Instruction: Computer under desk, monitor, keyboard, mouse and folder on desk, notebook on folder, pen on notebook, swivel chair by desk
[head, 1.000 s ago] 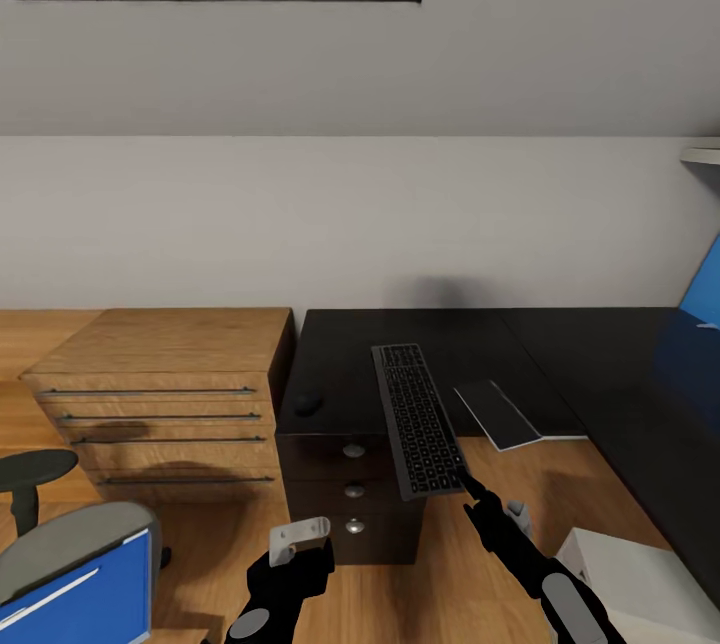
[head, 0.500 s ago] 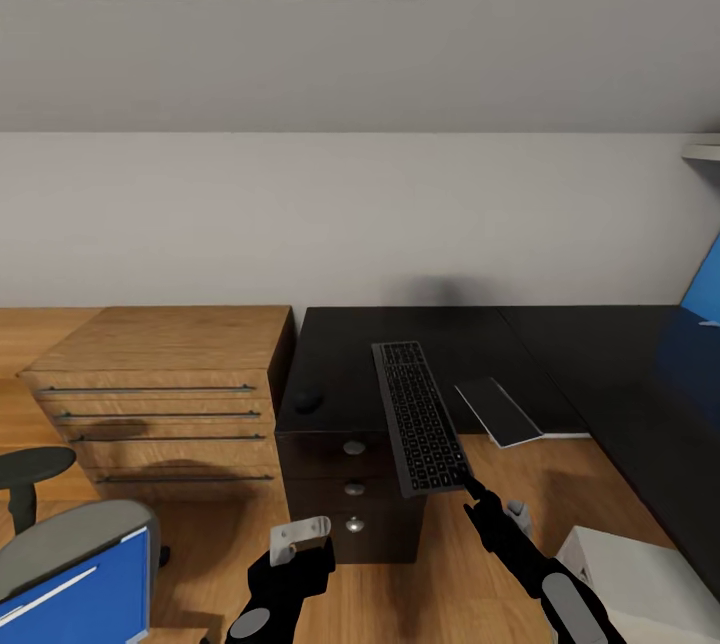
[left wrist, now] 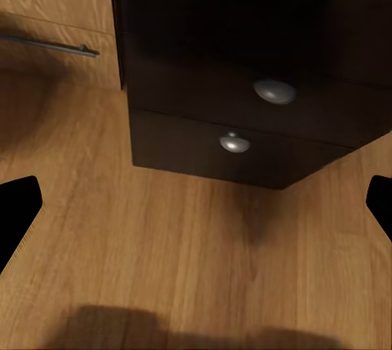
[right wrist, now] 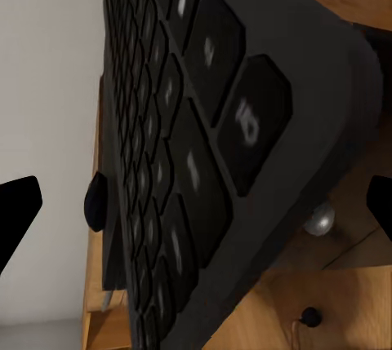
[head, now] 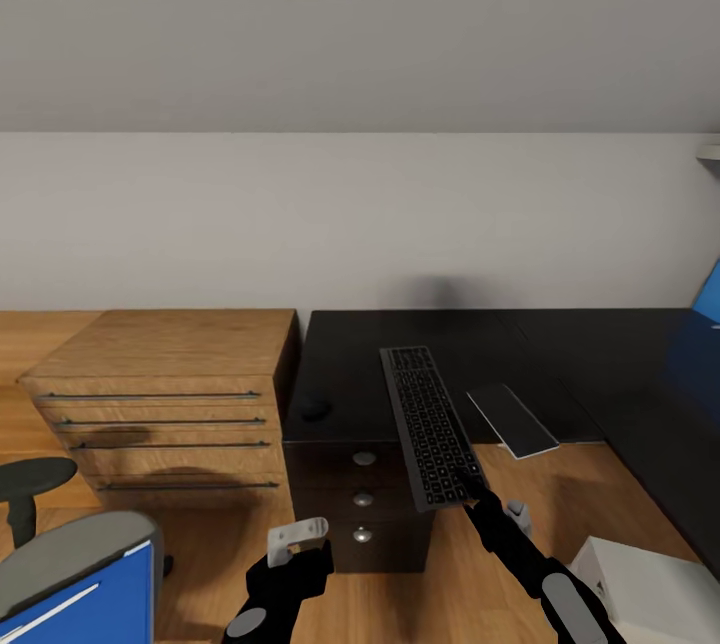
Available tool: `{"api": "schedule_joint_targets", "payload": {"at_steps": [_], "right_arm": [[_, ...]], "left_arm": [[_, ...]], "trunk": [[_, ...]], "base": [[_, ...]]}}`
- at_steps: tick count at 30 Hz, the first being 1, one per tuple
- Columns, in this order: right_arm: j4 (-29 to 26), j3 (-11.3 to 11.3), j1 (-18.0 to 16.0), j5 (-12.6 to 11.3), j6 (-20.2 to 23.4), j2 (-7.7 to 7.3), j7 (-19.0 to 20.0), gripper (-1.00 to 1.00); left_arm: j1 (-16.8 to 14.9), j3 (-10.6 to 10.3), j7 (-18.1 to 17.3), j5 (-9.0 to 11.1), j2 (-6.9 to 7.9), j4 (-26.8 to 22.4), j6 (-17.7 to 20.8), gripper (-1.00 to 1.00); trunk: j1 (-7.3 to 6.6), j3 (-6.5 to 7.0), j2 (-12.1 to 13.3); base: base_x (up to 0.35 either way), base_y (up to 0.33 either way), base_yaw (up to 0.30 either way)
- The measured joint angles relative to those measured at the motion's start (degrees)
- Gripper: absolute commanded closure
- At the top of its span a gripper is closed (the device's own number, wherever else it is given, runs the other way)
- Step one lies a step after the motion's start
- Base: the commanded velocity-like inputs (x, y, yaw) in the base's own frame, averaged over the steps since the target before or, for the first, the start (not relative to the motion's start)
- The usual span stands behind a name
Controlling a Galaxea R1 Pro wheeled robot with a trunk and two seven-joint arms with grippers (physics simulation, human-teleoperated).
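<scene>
Swivel chair [head: 70, 564] sat at the head view's 7 o'clock corner, the blue folder [head: 95, 604] against its seat. Left tool [head: 297, 536] hung released over the wood floor [left wrist: 163, 252] before the counter's black drawers [left wrist: 245, 113], its fingertips wide apart in the wrist view. Mouse [head: 316, 410] lay on the counter [head: 350, 364] near its left edge. Keyboard [head: 431, 424] stretched from 12 to 6 o'clock, its near end overhanging the counter edge, and the right tool [head: 470, 486] was open at that end. Notebook [head: 512, 420] lay just right of the keyboard, apart from it. Computer [head: 650, 589] stood on the floor at 5 o'clock.
</scene>
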Motion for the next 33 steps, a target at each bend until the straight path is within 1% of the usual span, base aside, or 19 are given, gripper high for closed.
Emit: {"api": "schedule_joint_targets", "payload": {"at_steps": [12, 13, 24, 33], "right_arm": [[-0.01, 0.09, 0.0, 0.2, -0.14, 0.0, 0.0, -1.0], [-0.01, 0.1, 0.0, 0.24, -0.13, 0.0, 0.0, 1.0], [-0.13, 0.33, 0.0, 0.2, -0.07, 0.01, 0.06, 1.0], [-0.7, 0.34, 0.0, 0.33, -0.19, -0.01, 0.32, 1.0]], "left_arm": [[0.0, 0.01, 0.0, 0.34, 0.09, 0.01, 0.01, -1.0], [0.0, 0.01, 0.0, 0.34, 0.09, 0.01, 0.01, -1.0], [0.0, 0.01, 0.08, 0.35, 0.07, 0.01, 0.01, -1.0], [0.0, -0.07, 0.24, 0.27, 0.06, 0.01, -0.07, -1.0]], "trunk": [[0.02, 0.0, 0.0], [0.02, 0.0, 0.0], [0.02, 0.0, 0.0], [-1.95, 1.61, 3.6]], "base": [[0.015, 0.014, 0.0], [0.0, 0.0, 0.0], [0.0, 0.0, 0.0], [0.0, 0.0, 0.0]]}}
